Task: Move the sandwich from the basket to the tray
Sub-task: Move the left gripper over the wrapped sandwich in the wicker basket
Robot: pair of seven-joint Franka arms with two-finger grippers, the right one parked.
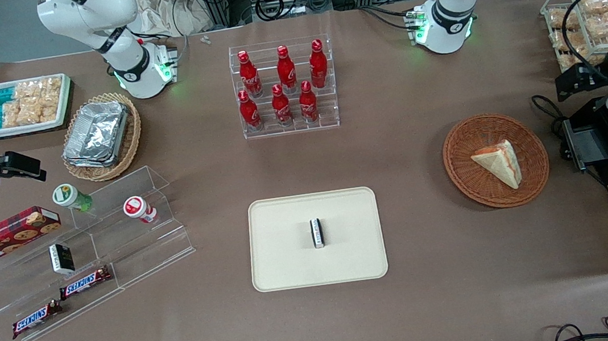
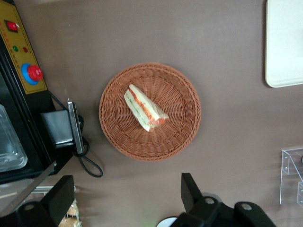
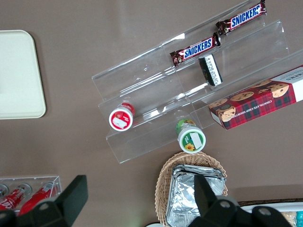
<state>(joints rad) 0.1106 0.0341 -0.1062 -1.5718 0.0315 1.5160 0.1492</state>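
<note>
While claw [image 2: 128,198] hovers open, one sandwich [image 2: 144,108], one basket [image 2: 180,137]

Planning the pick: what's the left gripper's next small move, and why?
Probably descend onto the sandwich. The gripper is open, high above the table and holding nothing; the sandwich lies in the basket, and the tray carries only a small dark packet.

Bright, even overhead light; soft shadows, sharp focus.
</note>
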